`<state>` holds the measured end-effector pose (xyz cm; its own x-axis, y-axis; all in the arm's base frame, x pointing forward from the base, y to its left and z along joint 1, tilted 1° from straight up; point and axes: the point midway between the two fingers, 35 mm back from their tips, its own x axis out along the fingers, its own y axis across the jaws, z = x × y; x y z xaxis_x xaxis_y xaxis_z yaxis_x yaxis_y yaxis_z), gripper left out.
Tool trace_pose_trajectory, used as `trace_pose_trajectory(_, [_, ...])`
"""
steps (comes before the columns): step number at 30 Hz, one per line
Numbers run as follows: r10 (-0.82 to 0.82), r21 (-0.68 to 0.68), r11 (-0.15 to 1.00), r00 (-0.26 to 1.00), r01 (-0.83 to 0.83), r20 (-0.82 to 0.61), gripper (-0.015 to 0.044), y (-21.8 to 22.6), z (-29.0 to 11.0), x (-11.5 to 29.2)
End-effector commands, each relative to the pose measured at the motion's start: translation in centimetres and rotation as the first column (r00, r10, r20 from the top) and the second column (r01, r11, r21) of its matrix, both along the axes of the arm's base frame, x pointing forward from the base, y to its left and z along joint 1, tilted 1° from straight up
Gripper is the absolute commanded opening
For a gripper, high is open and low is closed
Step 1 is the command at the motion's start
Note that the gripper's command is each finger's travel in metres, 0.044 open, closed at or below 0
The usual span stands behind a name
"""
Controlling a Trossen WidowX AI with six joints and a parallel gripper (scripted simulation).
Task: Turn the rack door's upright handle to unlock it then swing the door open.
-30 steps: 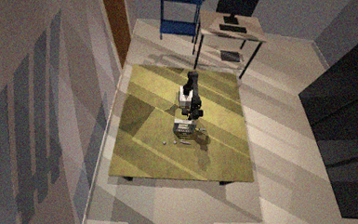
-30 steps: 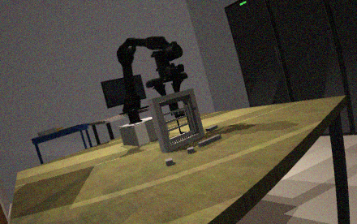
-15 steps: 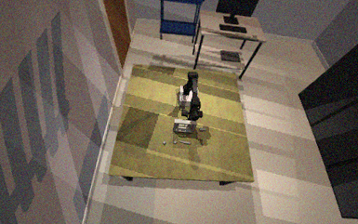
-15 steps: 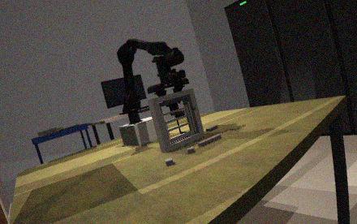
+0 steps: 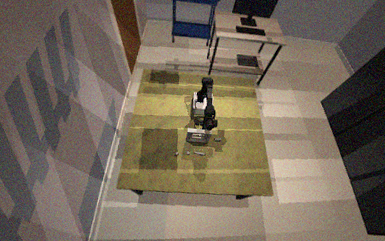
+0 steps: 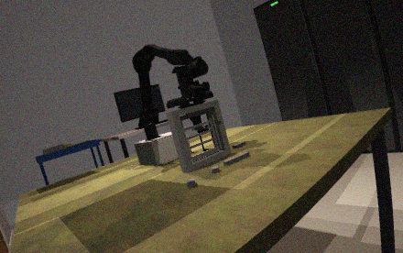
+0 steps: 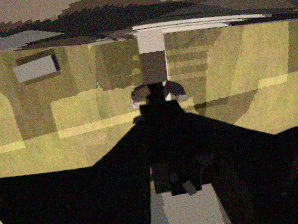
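Both sides of the claw [image 5: 207, 126] [image 6: 200, 125] [image 7: 161, 120], mostly closed, grip the door's dark upright handle [image 7: 163, 107].

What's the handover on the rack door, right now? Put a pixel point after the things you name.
End effector [image 5: 207, 128] [image 6: 200, 128] [image 7: 164, 123]: fingers closed in at the dark handle [image 7: 159, 102]; firm grip not confirmable.
Rack door [image 5: 198, 137] [image 6: 221, 130]: looks closed in its frame [image 5: 198, 131] [image 6: 179, 147] [image 7: 200, 23].
Four small loose pieces [image 5: 199, 153] [image 6: 236, 159] [image 7: 37, 69]: on the table.
Done: reached handle. Quarter turn: can't tell.
Left: confirm grip and unlock, swing past 80 degrees, leave handle turned, release, back clear.
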<state>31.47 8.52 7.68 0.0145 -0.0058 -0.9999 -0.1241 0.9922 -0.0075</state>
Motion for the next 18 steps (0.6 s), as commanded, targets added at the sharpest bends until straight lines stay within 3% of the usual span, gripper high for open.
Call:
trace_pose_trajectory(1, [-0.003, 0.0, 1.0, 1.0, 0.003, -0.002, 0.0078, 0.0, -0.1, -0.03])
trace_pose_trajectory(14, [0.005, 0.0, 1.0, 1.0, -0.005, -0.002, 0.0016, 0.0, -0.1, -0.03])
trace_pose_trajectory(18, [0.167, -0.002, 0.986, 0.986, -0.167, -0.003, 0.0016, 0.0, -0.1, -0.03])
